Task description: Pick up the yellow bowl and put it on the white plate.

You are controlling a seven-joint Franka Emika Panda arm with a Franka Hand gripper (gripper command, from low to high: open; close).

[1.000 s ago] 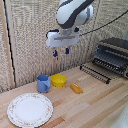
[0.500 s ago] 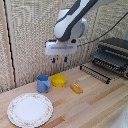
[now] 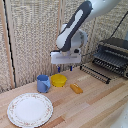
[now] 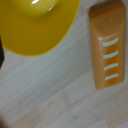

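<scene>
The tool (image 3: 65,68) has dropped lower, now just above the round bright yellow bowl (image 3: 59,80); its fingers are apart.

Arm (image 3: 80,25): smooth white rounded shell segments, with a broad dark grey to black band running along the upper link. Joint housing above the wrist is bulbous, white, with a darker shaded recess at its side. Gripper (image 3: 65,68): white boxy block, wider than tall, mounted under the wrist. Two short dark fingers (image 3: 59,68) with blue tips project beneath it. A black cable is visible; no screws or markings resolvable; exterior view is low resolution.
</scene>
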